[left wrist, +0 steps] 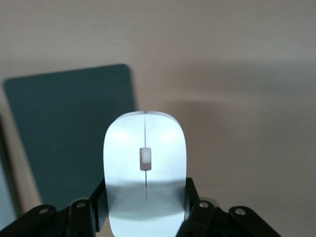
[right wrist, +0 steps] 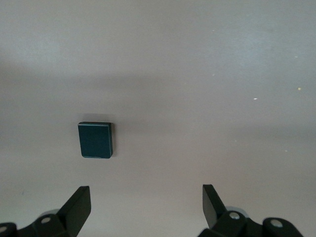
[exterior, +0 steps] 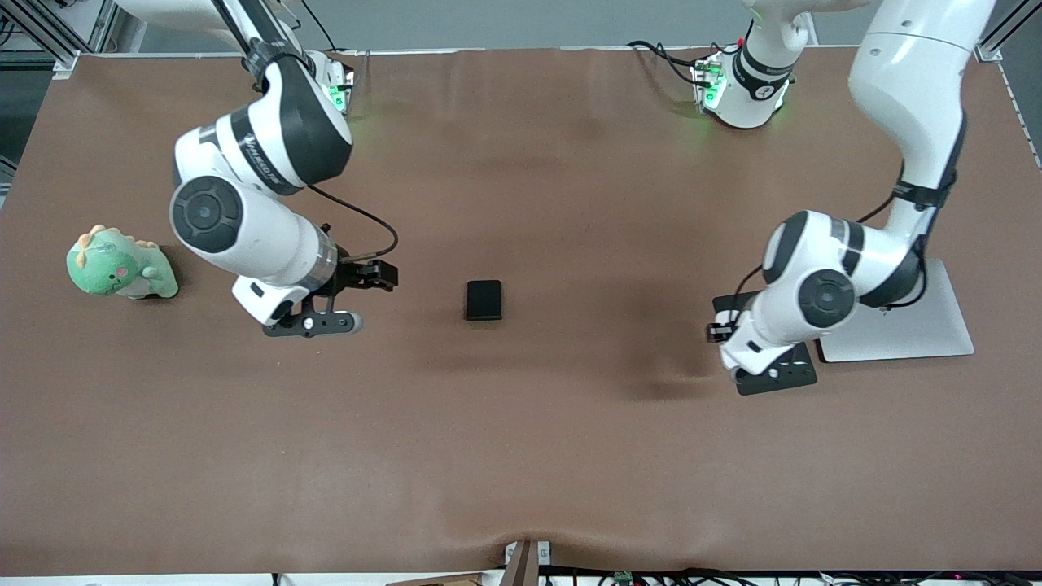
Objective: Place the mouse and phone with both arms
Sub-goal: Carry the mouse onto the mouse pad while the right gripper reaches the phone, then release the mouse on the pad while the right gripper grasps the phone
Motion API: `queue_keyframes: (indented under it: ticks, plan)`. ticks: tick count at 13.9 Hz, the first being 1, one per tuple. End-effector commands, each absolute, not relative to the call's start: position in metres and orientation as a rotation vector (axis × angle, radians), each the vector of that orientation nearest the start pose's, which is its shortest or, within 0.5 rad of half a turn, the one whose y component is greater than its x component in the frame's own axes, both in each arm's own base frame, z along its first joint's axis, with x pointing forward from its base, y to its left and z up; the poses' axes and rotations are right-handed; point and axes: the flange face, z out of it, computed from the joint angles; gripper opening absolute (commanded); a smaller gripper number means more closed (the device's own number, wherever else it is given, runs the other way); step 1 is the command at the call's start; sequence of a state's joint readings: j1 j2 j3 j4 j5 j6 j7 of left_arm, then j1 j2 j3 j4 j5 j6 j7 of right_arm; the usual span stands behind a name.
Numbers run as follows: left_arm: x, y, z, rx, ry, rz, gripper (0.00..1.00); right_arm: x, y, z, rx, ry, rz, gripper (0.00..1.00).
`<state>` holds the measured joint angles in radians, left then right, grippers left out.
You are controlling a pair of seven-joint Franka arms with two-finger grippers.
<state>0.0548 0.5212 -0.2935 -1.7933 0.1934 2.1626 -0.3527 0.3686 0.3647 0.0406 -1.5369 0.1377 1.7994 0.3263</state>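
Note:
The white mouse (left wrist: 144,163) sits between the fingers of my left gripper (left wrist: 145,200), which is shut on it, over the edge of the black mouse pad (left wrist: 74,138). In the front view the left arm hides the mouse, and the left gripper (exterior: 750,358) hangs over the mouse pad (exterior: 788,370) at the left arm's end. The black phone (exterior: 483,299) lies flat at the table's middle. My right gripper (exterior: 326,316) is open and empty, over bare table beside the phone toward the right arm's end. The right wrist view shows the phone (right wrist: 95,139) ahead of the open right gripper (right wrist: 146,200).
A green plush dinosaur (exterior: 120,264) stands at the right arm's end of the table. A flat silver slab (exterior: 904,330) lies beside the mouse pad at the left arm's end. A brown cloth (exterior: 521,456) covers the table.

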Motion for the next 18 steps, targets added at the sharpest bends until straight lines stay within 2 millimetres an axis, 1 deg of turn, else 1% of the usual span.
queue_keyframes:
  ticks: [1,2,3,4,6,7,9,11,14,16,17,18]
  plan:
    - [0.617,-0.095,0.251,-3.07,0.025,0.141,0.44,0.598,0.298,0.416,-3.03,-0.036,0.228,1.0]
    - [0.616,-0.08,0.244,-3.068,0.026,0.133,0.45,0.596,0.309,0.408,-3.031,-0.032,0.222,1.0]
    - [0.616,-0.072,0.238,-3.077,0.03,0.119,0.45,0.594,0.32,0.398,-3.032,-0.034,0.218,1.0]
    - [0.616,-0.065,0.226,-3.09,0.036,0.11,0.45,0.593,0.328,0.388,-3.033,-0.037,0.217,1.0]
    - [0.615,-0.05,0.211,-3.114,0.039,0.067,0.45,0.591,0.344,0.367,-3.035,-0.04,0.215,1.0]
    - [0.614,-0.049,0.205,-3.121,0.052,0.059,0.45,0.592,0.349,0.357,-3.034,-0.04,0.207,1.0]
    - [0.614,-0.05,0.203,-3.124,0.054,0.052,0.45,0.59,0.36,0.333,-3.039,-0.056,0.216,1.0]
    - [0.613,-0.05,0.202,-3.124,0.055,0.056,0.5,0.585,0.374,0.312,-3.045,-0.032,0.224,1.0]
    - [0.61,-0.051,0.192,-3.127,0.058,0.084,0.5,0.582,0.388,0.276,-3.045,-0.036,0.207,1.0]
    - [0.609,-0.051,0.187,-3.128,0.056,0.096,0.51,0.577,0.402,0.258,-3.043,-0.03,0.188,1.0]
    - [0.608,-0.051,0.187,-3.128,0.056,0.099,0.55,0.577,0.405,0.25,-3.043,-0.004,0.176,1.0]
    - [0.608,-0.052,0.187,-3.128,0.059,0.099,0.73,0.575,0.407,0.239,-3.045,0.002,0.175,1.0]
